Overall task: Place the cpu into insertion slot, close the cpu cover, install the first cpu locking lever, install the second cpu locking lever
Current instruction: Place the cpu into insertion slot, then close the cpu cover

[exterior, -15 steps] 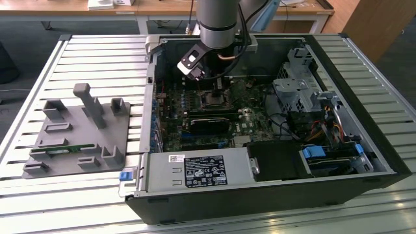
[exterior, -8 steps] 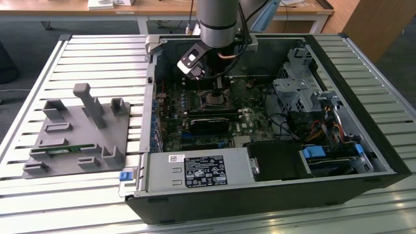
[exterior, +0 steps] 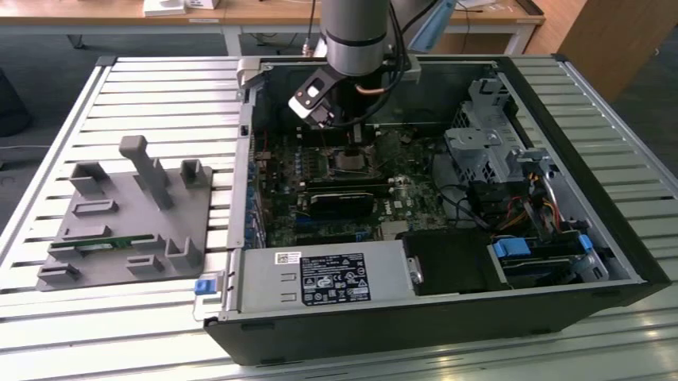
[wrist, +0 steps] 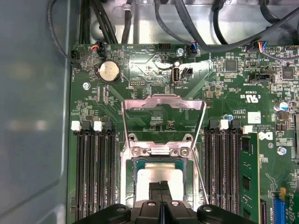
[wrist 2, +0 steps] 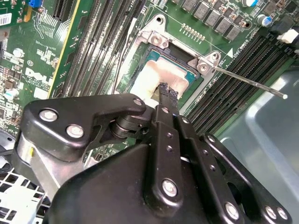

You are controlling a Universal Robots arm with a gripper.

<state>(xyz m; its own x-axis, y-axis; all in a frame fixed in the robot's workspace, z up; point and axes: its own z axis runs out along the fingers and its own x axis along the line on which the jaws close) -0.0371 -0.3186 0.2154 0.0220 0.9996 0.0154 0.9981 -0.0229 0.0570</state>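
Note:
The cpu [wrist: 156,176] lies flat in the insertion slot [wrist: 127,179], its pale metal top [wrist 2: 150,77] showing in both wrist views. My gripper [wrist: 161,186] hangs right over the chip with its two black fingers pressed together and nothing between them; whether the tips touch the chip I cannot tell. The cpu cover [wrist: 163,98] is swung open beyond the slot, and the green board shows through its window. A thin locking lever [wrist 2: 252,84] sticks out free beside the slot. In the exterior view the gripper [exterior: 344,119] is inside the open computer case, above the slot [exterior: 350,161].
Rows of black memory slots [wrist: 96,172] flank the socket on both sides. A long black card [exterior: 339,198], a power supply [exterior: 317,278] and a drive cage [exterior: 487,151] sit in the case. A grey fixture [exterior: 127,214] stands on the slatted table at the exterior view's left.

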